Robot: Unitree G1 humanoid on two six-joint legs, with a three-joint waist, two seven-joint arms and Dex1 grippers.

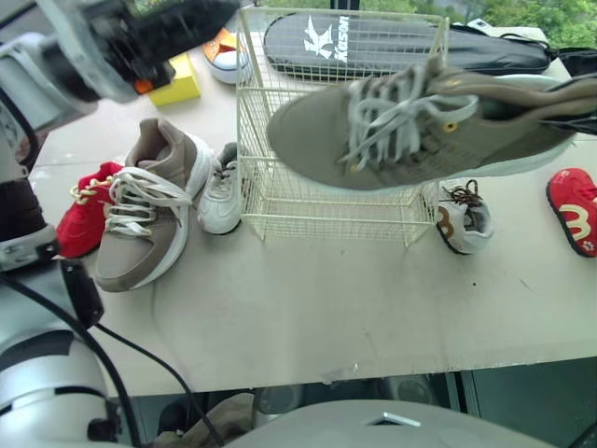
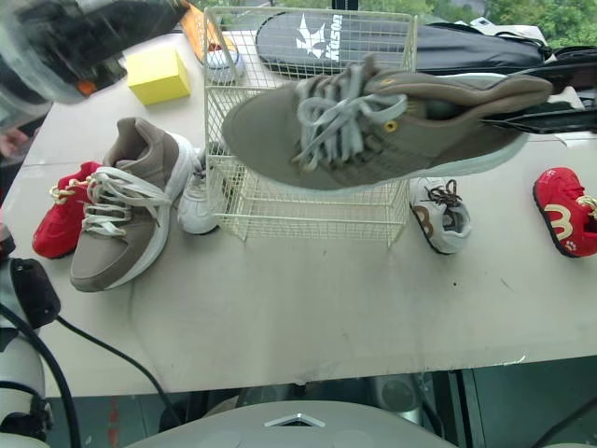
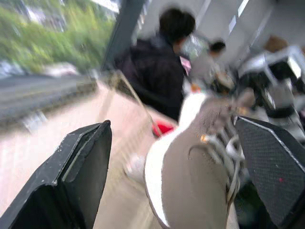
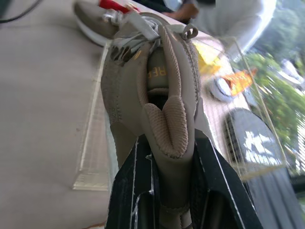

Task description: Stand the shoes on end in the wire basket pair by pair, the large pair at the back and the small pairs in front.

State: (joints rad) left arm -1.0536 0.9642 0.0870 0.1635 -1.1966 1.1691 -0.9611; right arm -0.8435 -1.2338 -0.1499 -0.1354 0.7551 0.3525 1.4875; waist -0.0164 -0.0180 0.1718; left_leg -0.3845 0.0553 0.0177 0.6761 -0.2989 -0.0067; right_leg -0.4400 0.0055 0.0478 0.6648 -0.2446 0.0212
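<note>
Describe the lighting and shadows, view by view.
Left eye view: even daylight on the table, only a faint shadow beside the tan shoe lying left of the wire basket. Right wrist view: the held shoe is well lit, the background beyond the basket is bright. Left wrist view: bright window light behind, the fingers of the left gripper dark in front.
</note>
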